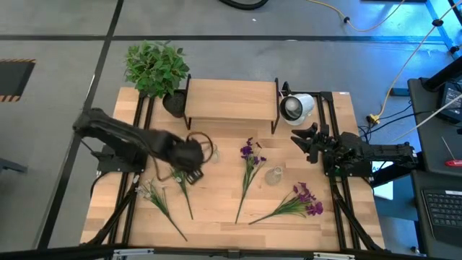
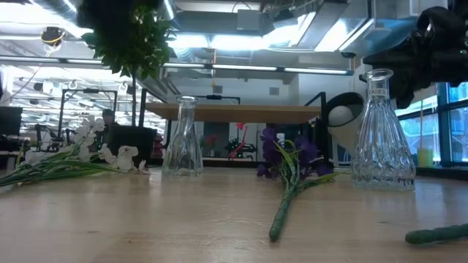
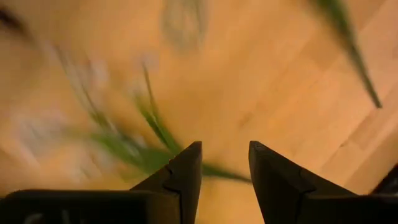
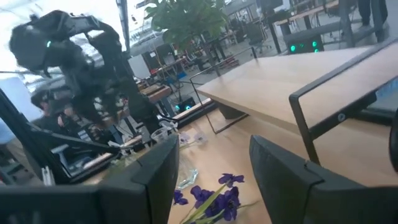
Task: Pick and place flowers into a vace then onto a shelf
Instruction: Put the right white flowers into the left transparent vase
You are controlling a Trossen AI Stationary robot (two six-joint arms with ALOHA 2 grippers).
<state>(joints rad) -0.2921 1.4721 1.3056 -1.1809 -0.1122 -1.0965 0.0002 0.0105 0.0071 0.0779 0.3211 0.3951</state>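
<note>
Two white-blossomed flowers [image 1: 155, 195] [image 1: 185, 191] lie flat on the table at the near left. Two purple-blossomed flowers [image 1: 249, 162] [image 1: 297, 202] lie flat toward the middle and near right. One clear glass vase [image 1: 209, 152] stands upright left of centre and another vase [image 1: 274, 175] stands right of it. The shelf [image 1: 231, 101] stands at the far middle. My left gripper [image 1: 191, 173] hovers open, pointing down over a green stem [image 3: 155, 127] of the white flowers, touching nothing. My right gripper [image 4: 214, 146] waits open and level at the table's right side.
A bushy potted plant [image 1: 155, 68] stands at the shelf's far left corner. A white round device [image 1: 296, 107] lies beside the shelf's right end. Bare tabletop [image 1: 216, 209] shows between the flowers near the front edge.
</note>
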